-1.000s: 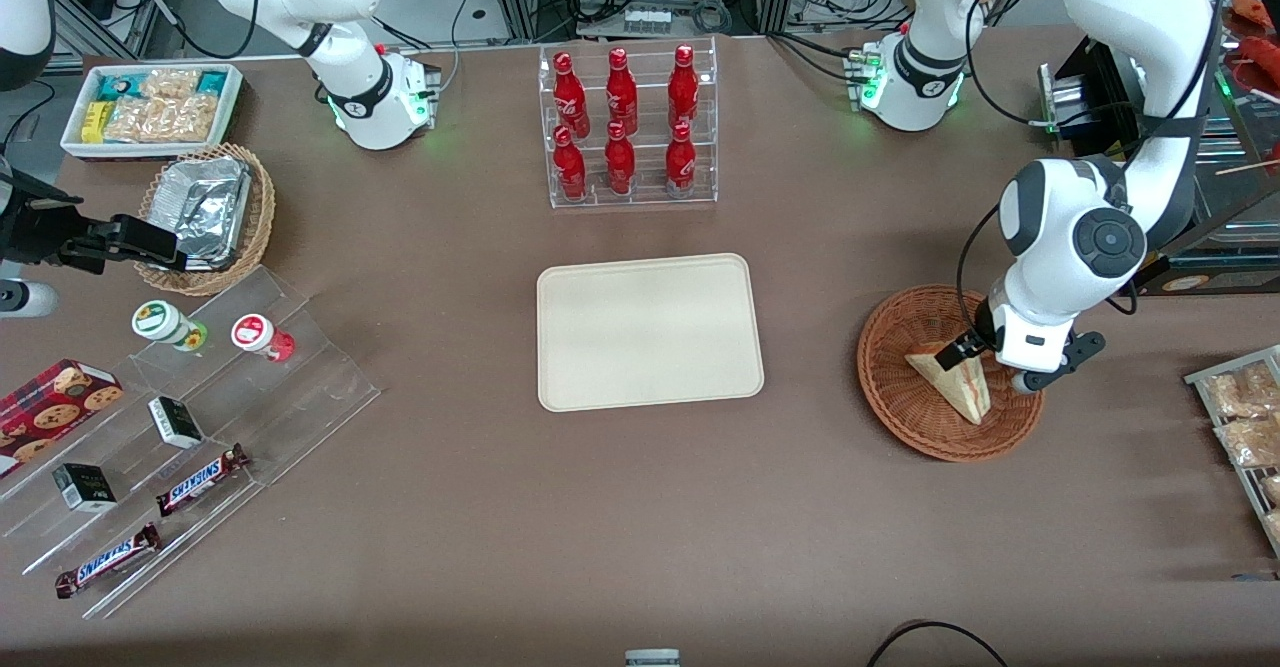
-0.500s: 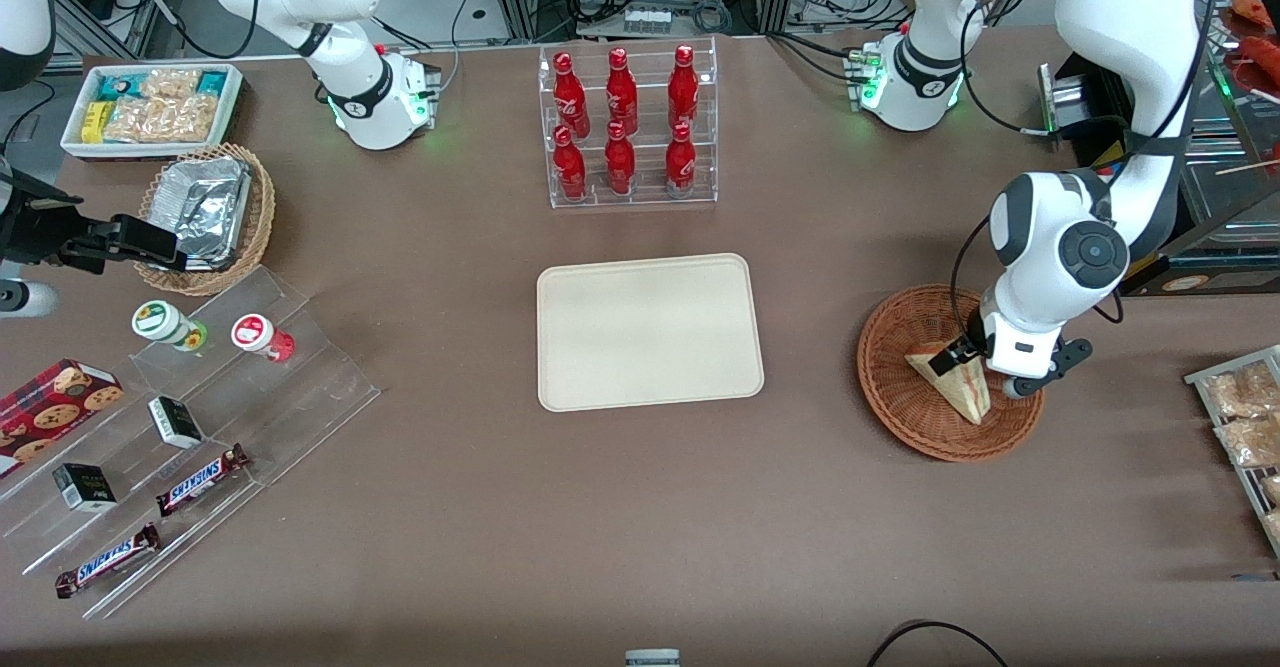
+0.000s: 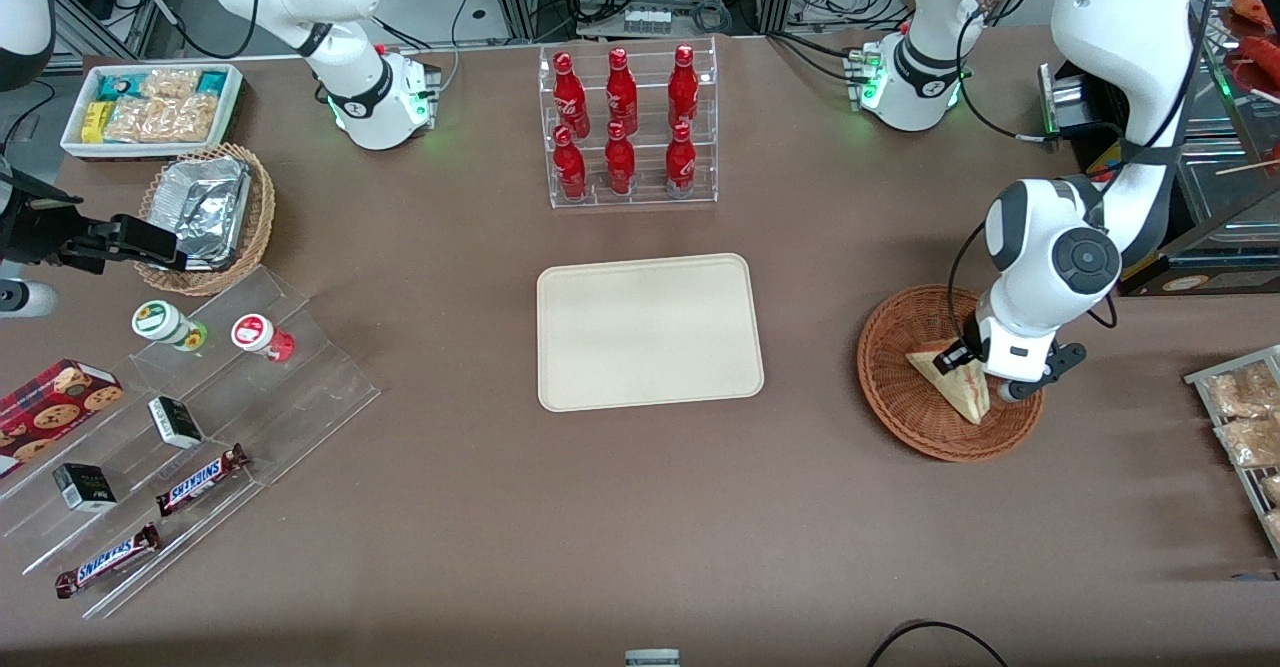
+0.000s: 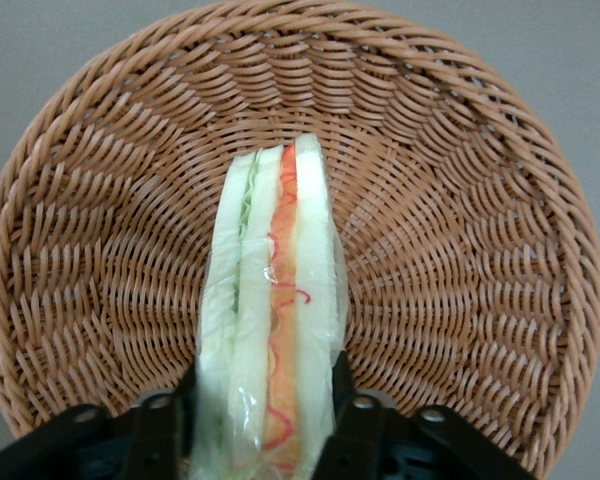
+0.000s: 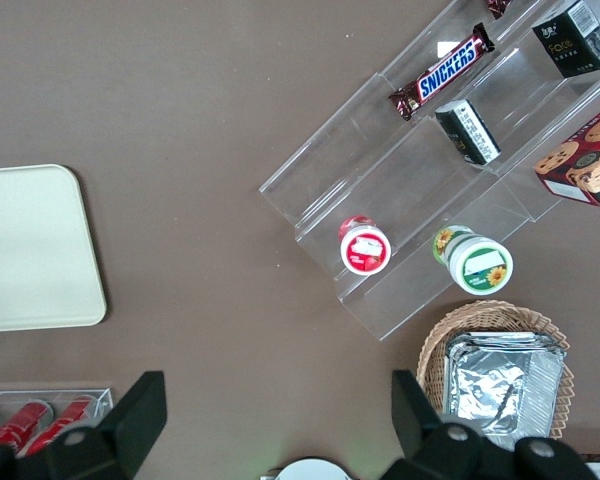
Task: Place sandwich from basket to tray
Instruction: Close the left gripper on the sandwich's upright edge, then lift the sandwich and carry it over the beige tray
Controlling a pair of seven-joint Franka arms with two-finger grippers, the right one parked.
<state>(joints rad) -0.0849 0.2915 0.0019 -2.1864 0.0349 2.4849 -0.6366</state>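
Observation:
The sandwich [image 3: 950, 384] stands on edge in the reddish-brown wicker basket [image 3: 900, 409], toward the working arm's end of the table. In the left wrist view the sandwich [image 4: 270, 270] shows white bread with red-pink and green filling, and the basket [image 4: 460, 200] weave surrounds it. My gripper [image 3: 976, 371] is down in the basket at the wedge's broad end. Its black fingers [image 4: 342, 385] are closing on both bread faces, so the gripper [image 4: 264, 378] is not yet shut on the sandwich. The cream tray [image 3: 650, 332] lies bare at the table's middle.
A clear rack of red bottles [image 3: 625, 127] stands farther from the front camera than the tray. Snack packets [image 3: 1245, 417] lie at the working arm's table edge. Toward the parked arm's end are a tan basket with foil container [image 3: 205, 212] and clear shelves of snacks [image 3: 190, 417].
The left arm's wrist has lowered over the sandwich. The sandwich and basket have not moved.

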